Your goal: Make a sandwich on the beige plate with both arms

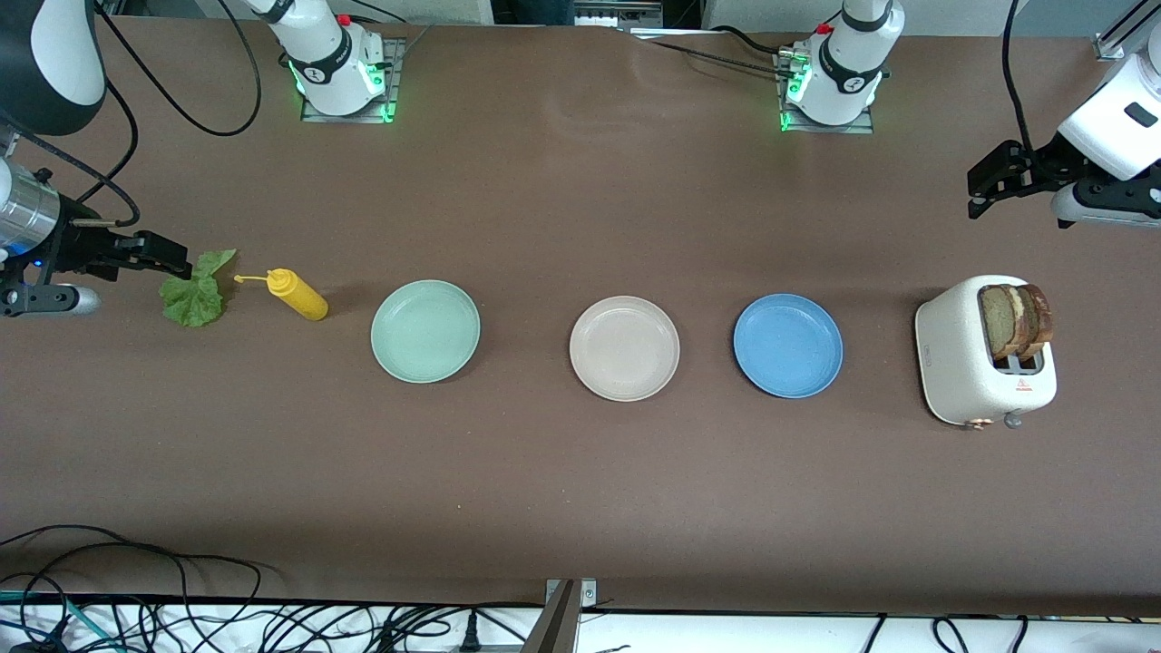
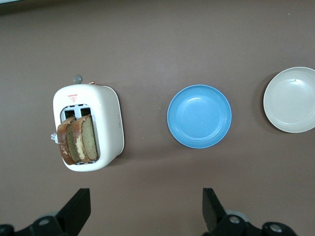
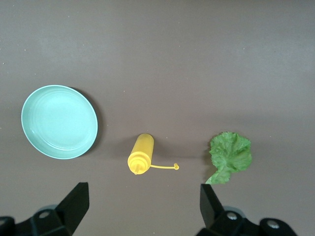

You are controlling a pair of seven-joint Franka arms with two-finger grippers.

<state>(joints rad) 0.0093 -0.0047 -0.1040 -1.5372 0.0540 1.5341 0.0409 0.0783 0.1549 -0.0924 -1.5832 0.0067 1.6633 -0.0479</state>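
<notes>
The beige plate [image 1: 624,348] [image 2: 293,100] lies bare in the middle of the table. Two bread slices [image 1: 1016,319] [image 2: 78,140] stand upright in the slots of a white toaster [image 1: 961,363] [image 2: 108,118] at the left arm's end. A green lettuce leaf [image 1: 195,292] [image 3: 231,155] lies flat at the right arm's end. My left gripper [image 1: 972,193] [image 2: 146,206] hangs open over bare table by the toaster, holding nothing. My right gripper [image 1: 177,258] [image 3: 142,204] hangs open and holds nothing, over the table beside the lettuce.
A mint-green plate [image 1: 424,330] [image 3: 59,121] and a blue plate [image 1: 787,345] [image 2: 199,116] flank the beige one. A yellow squeeze bottle [image 1: 297,294] [image 3: 141,153] stands upright between the lettuce and the mint plate. Cables run along the table's front edge.
</notes>
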